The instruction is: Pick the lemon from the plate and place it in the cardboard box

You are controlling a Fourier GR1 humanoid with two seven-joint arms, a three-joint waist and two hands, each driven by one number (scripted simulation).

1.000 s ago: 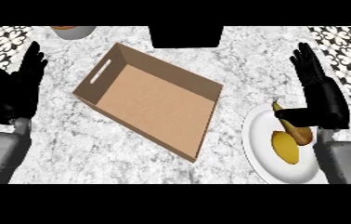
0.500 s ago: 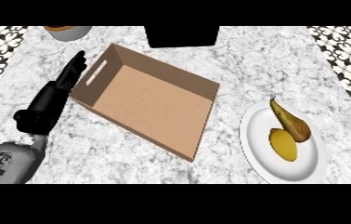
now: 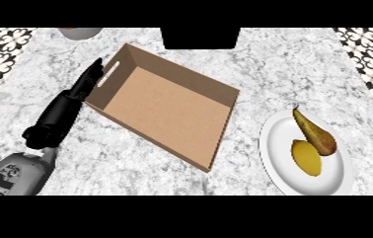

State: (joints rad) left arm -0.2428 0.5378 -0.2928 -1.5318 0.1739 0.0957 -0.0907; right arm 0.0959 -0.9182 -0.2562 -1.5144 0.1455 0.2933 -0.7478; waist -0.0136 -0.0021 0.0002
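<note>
Nothing of the task looks done: the lemon [image 3: 306, 157] lies on the plate [image 3: 280, 168] at the near right beside a pear [image 3: 315, 132], the cardboard box [image 3: 166, 105] holds nothing, the left hand [image 3: 64, 109] rests straight-fingered and empty against the box's left wall, and the right hand is out of view.

The left forearm [image 3: 25, 175] is cut off at the view's lower left corner. A grey round vessel [image 3: 80, 32] at the top is cropped to its lower rim; its contents cannot be told. The left hand [image 3: 62, 111] lies against the cardboard box [image 3: 167, 108], hiding part of its outer wall.
</note>
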